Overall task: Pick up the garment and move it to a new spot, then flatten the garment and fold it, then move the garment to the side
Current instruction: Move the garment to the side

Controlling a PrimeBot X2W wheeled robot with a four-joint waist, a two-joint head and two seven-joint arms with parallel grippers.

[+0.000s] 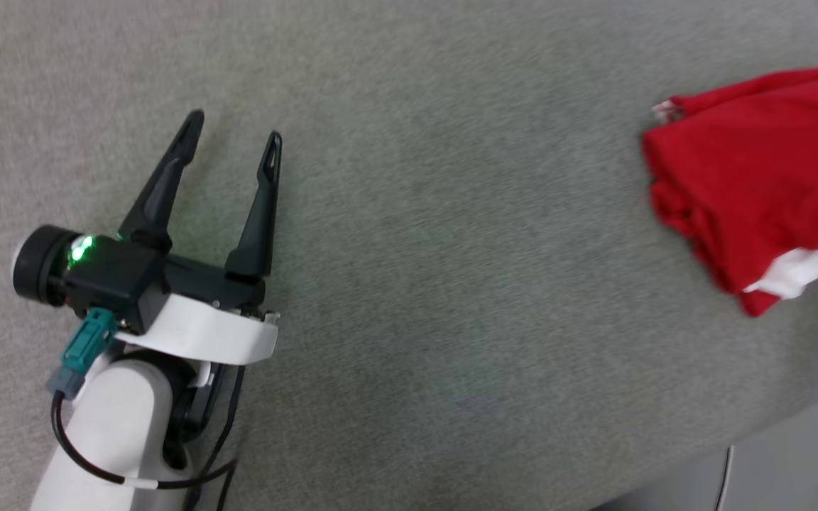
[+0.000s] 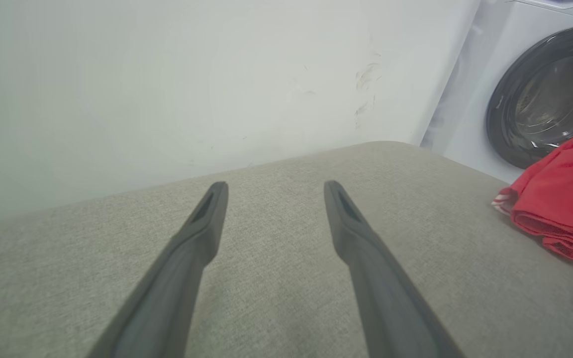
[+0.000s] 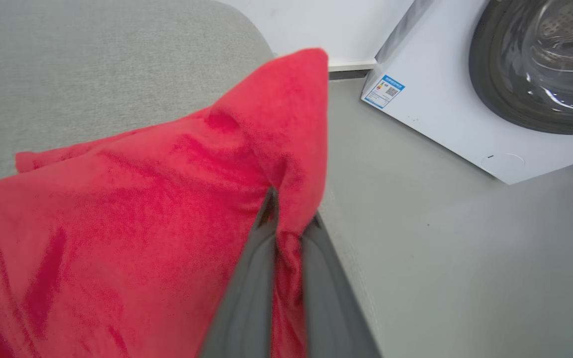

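The red garment lies bunched and folded at the right edge of the grey cushioned surface, a white sleeve patch showing at its lower side. In the left wrist view the garment sits far right. My left gripper hovers open over bare fabric at the left, well apart from the garment, nothing between its fingers. In the right wrist view my right gripper is shut on a raised fold of the garment, its fingertips buried in the red cloth.
A white washing machine with a dark round door stands beyond the surface's far right corner. A white wall runs behind. The surface's rounded edge and pale floor show at lower right.
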